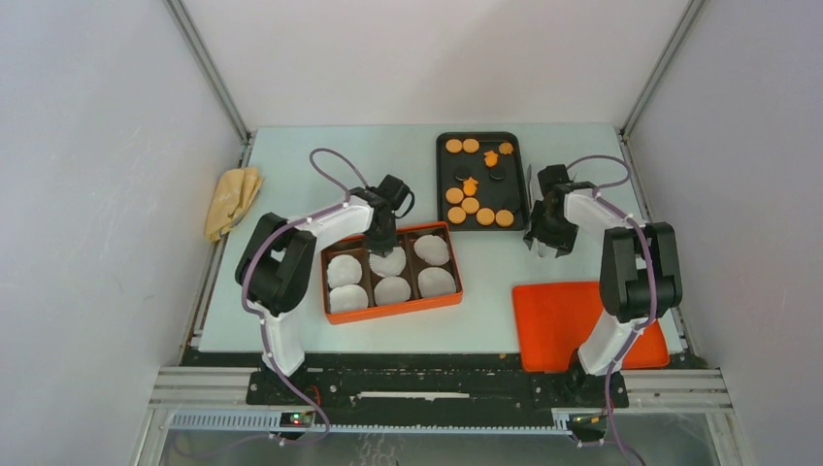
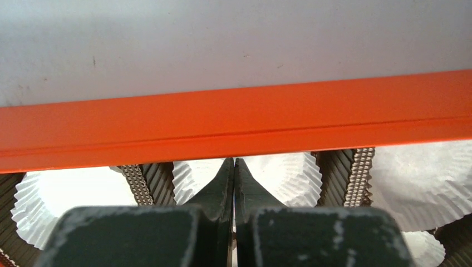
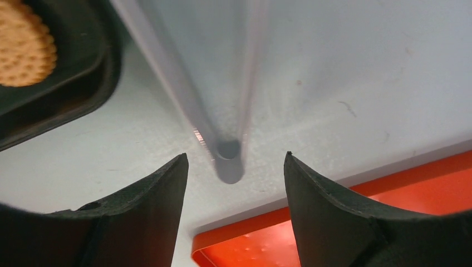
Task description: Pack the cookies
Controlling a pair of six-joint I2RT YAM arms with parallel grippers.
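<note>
Several cookies (image 1: 471, 205), mostly round orange discs with a few black ones (image 1: 497, 175), lie on a black tray (image 1: 439, 165) at the back of the table. An orange box (image 1: 393, 311) holds white paper liners (image 1: 435, 282) in its compartments. My left gripper (image 1: 381, 245) hangs over the back middle compartment. In the left wrist view its jaws (image 2: 234, 161) are shut just in front of the box's back wall (image 2: 234, 122), above a liner (image 2: 278, 172); I see nothing held. My right gripper (image 1: 543, 245) is open and empty right of the tray, over the end of metal tongs (image 3: 183, 94).
An orange lid (image 1: 573, 320) lies at the front right, and its corner shows in the right wrist view (image 3: 334, 228). One orange cookie (image 3: 22, 50) and the tray's edge (image 3: 83, 72) show at the left there. A beige cloth (image 1: 233, 199) lies at the table's left edge.
</note>
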